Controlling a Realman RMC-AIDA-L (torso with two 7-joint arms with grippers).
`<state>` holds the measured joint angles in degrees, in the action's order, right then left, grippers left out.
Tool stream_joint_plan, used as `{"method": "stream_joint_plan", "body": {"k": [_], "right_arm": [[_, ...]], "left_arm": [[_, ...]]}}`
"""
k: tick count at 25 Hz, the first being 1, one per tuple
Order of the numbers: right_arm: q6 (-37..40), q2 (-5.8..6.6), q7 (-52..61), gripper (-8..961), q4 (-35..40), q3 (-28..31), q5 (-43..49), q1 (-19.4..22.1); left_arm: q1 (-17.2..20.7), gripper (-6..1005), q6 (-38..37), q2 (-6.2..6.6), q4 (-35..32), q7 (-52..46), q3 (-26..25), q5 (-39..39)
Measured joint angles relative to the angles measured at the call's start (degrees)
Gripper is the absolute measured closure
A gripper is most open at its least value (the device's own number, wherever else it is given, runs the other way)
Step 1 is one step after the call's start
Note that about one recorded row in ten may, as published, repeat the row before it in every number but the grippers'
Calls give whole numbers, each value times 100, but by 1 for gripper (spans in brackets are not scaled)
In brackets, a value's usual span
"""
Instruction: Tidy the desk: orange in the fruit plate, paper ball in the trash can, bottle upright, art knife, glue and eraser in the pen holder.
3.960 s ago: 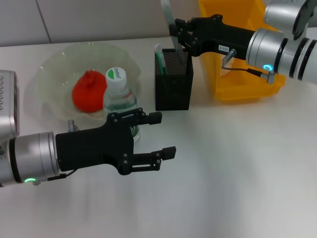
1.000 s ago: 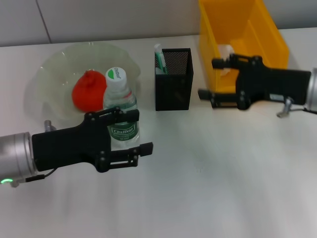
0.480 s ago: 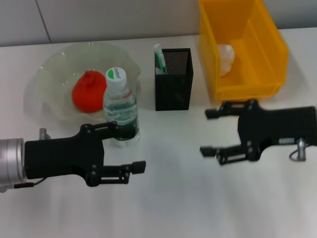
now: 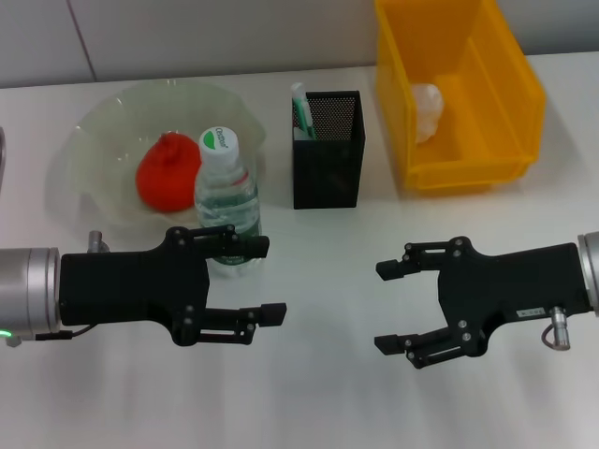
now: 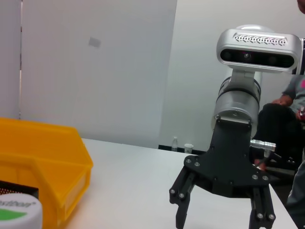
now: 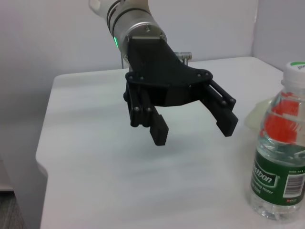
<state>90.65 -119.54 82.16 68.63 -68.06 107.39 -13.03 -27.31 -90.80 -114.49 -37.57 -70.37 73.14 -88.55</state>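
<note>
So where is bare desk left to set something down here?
Bare patches: between the left gripper and right gripper, and between the pen holder and the grippers. Crowded: the bottle stands tight against the fruit plate, and the trash can fills the far right.

The orange (image 4: 168, 176) is held in the fruit plate (image 4: 98, 131); the bottle (image 4: 227, 204) is stood before it, the pen holder (image 4: 328, 161) between plate and trash can (image 4: 468, 159), the paper ball (image 4: 426, 110) inside.
</note>
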Motion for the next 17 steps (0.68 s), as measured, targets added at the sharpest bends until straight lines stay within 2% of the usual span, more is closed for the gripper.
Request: {"method": "stream_joint_plan", "body": {"k": [9,17], "right_arm": [[208,-8,-74,127,108,60,-59,37],[187,-5,-126,128,130,92,-310,98]], "left_arm": [[17,197,-59,67,-34,-13,-114,-32],[60,197,-187,76,-33,19,-169,-58]]}}
